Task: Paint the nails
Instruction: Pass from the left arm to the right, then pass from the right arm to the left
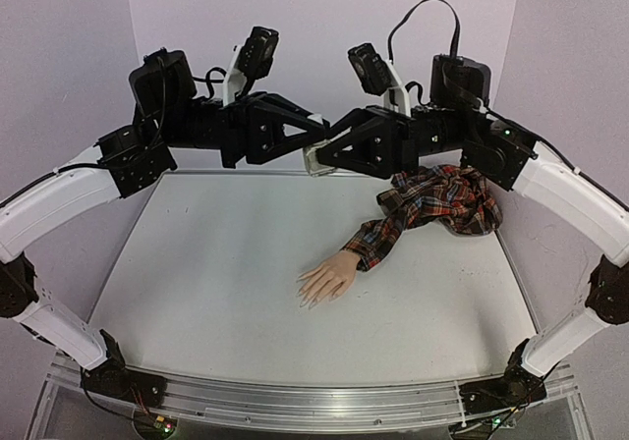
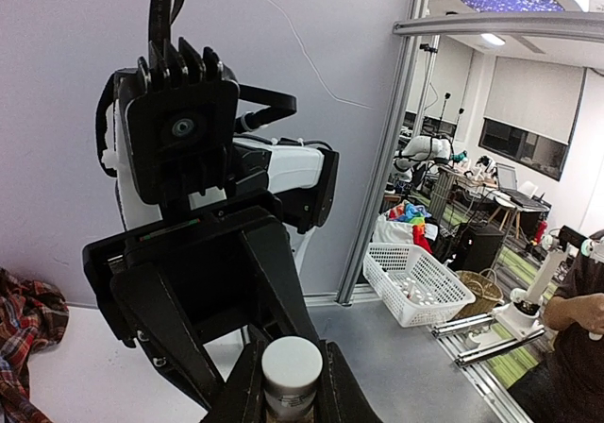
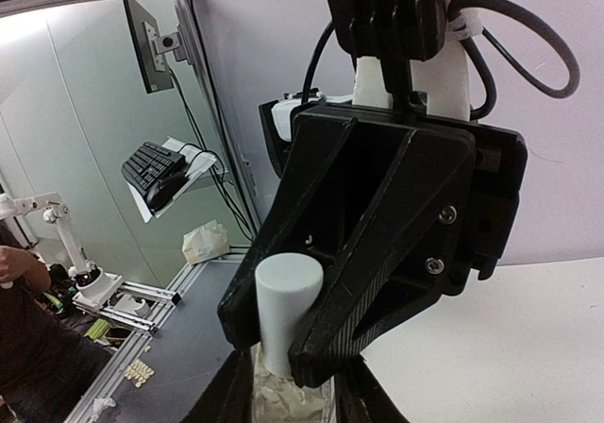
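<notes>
Lilac walls close in a pale grey table [image 1: 216, 263] on three sides, and both arms arch up from the bottom corners of the overhead view to meet high at its upper centre. There they share a small clear bottle [image 1: 317, 159], held well above the surface.

The left gripper [image 2: 289, 390] is clamped on the bottle's white cap [image 2: 291, 368]; its own camera shows the cap wedged between the two dark fingers at the bottom centre of that frame. The right gripper [image 3: 291, 397] takes the bottle lower down. At the blurred bottom edge of its camera view, its fingers [image 3: 234, 397] sit against both sides of the clear body, closed on it as far as can be seen.

The mannequin hand [image 1: 329, 279] lies palm down a little right of the table's centre, well below the bottle and touched by neither arm. The nails [image 1: 307, 295], too small to make out singly, are at fingertips pointing towards the lower left. Its red plaid sleeve [image 1: 393, 226] runs to the upper right into a bunched heap of shirt [image 1: 454, 202] under the right arm.
</notes>
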Robot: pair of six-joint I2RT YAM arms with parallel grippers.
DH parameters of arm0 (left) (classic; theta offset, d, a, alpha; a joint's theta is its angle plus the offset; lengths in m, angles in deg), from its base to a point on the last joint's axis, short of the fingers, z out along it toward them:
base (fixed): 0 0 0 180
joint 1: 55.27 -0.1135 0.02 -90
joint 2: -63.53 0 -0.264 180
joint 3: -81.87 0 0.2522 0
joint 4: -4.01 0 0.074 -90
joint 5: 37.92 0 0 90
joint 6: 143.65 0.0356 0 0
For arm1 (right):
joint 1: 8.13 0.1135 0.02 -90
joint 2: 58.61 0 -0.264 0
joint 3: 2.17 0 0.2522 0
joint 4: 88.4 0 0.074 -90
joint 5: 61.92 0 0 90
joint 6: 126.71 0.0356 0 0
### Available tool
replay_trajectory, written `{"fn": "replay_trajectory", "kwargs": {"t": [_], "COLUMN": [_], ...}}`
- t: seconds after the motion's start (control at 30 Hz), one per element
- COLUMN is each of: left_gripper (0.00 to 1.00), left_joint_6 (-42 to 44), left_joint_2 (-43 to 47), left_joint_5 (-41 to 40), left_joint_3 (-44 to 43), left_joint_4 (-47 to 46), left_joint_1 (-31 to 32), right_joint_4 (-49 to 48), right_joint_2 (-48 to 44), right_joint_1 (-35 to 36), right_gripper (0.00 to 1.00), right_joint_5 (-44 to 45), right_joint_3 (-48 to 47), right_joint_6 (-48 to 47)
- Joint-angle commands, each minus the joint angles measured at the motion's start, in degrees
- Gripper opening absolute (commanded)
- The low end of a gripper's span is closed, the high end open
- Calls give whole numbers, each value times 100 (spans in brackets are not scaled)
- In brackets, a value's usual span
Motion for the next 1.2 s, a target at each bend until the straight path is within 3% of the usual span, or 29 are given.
{"fn": "replay_trajectory", "kwargs": {"t": [0.0, 0.13, 0.23, 0.27, 0.5, 0.53, 0.77, 0.97, 1.17], "left_gripper": [0, 0, 0, 3, 84, 86, 77, 61, 56], "left_joint_6": [1, 1, -31, -70, -166, -171, -236, -174, -110], "left_joint_2": [-44, -63, -17, 5, 488, 555, 511, -26, -209], "left_joint_5": [42, -56, -381, -604, -2032, -2194, -2698, -2371, -2066], "left_joint_3": [-233, -280, -292, -311, -222, -239, -770, -1329, -1443], "left_joint_4": [-225, -156, -35, 85, 1446, 1668, 2825, 3566, 3747], "left_joint_1": [23, 21, 17, 18, 13, 11, 16, 20, 21], "right_joint_4": [-316, -335, -330, -331, -137, 4, 950, 1372, 1447], "right_joint_2": [65, 84, 69, 31, -420, -451, -440, -190, -144], "right_joint_1": [42, 54, 52, 49, 5, 1, 8, 9, 6], "right_gripper": [32, 18, 1, 0, 0, 0, 0, 0, 0], "right_joint_5": [-158, -211, -210, -152, 847, 1016, 1801, 2056, 2201], "right_joint_3": [-251, -279, -229, -164, 495, 525, 447, 64, 1], "right_joint_6": [39, 52, 43, 20, -232, -318, -1033, -1328, -1442]}}
